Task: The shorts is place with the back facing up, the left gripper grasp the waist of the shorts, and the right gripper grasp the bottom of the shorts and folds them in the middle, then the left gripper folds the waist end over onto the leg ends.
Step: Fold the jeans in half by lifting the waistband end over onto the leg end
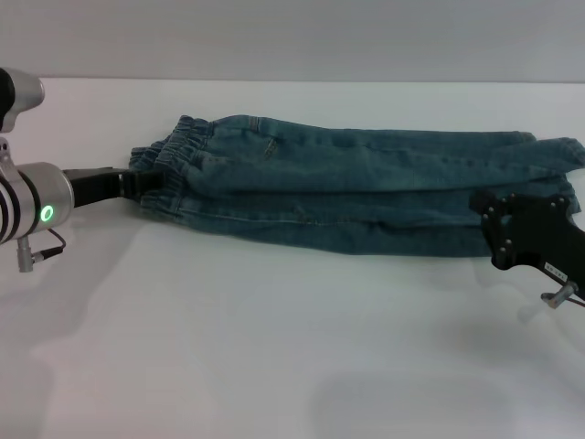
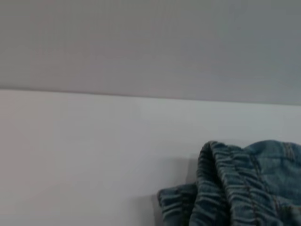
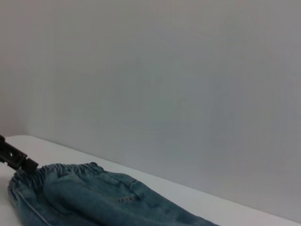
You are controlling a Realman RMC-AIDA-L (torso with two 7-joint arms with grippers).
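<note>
Already the shorts lie folded lengthwise across the far surface, left claw clamped on the waist, right claw at the bottom, grip unclear; waist-over-legs fold remains.

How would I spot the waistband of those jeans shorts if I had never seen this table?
On the white table lie long blue denim shorts, folded lengthwise. Follow them to the end by the silver-white arm, where the left gripper meets them. The waist there is puckered and ruffled, unlike the flat end by the right gripper.
</note>
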